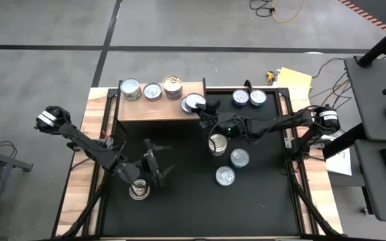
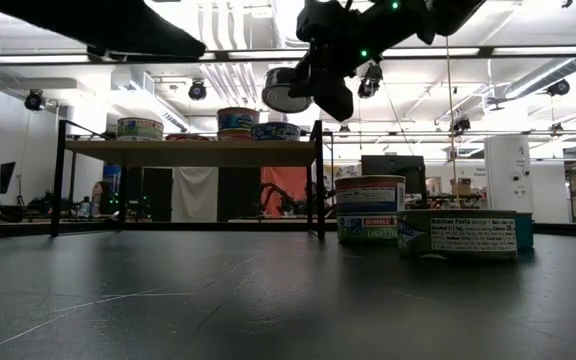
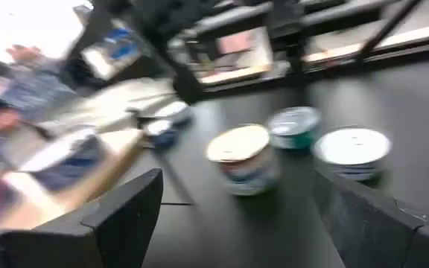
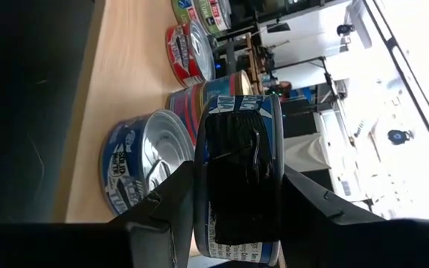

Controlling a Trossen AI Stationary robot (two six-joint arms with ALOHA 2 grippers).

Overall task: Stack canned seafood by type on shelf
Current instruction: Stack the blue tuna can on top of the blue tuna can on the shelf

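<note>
The light-brown shelf (image 1: 158, 107) stands at the table's far side and carries several cans (image 1: 152, 91) on its top. My right gripper (image 1: 203, 107) is shut on a silver-topped, blue-labelled can (image 1: 191, 102), held over the shelf's right end and higher than the shelf's cans (image 2: 286, 90). My left gripper (image 1: 157, 166) hovers open over the near left of the table with nothing between its fingers (image 3: 125, 216). A gold-topped can (image 1: 139, 191) stands on the table right beside it. My right gripper pinches the can (image 4: 238, 179) between its two fingers, which lie against its two flat ends: one finger (image 4: 162, 205) on one end, the other (image 4: 315, 205) on the opposite end. The fingers come in about level from the table's right. The can is lifted clear above the shelf top.
A gold-topped can (image 1: 218, 144) and two silver-topped ones (image 1: 239, 158) (image 1: 225, 176) stand in the table's middle. Two more cans (image 1: 248, 98) sit at the far edge, right of the shelf. Bare black table (image 1: 179, 214) lies along the near side.
</note>
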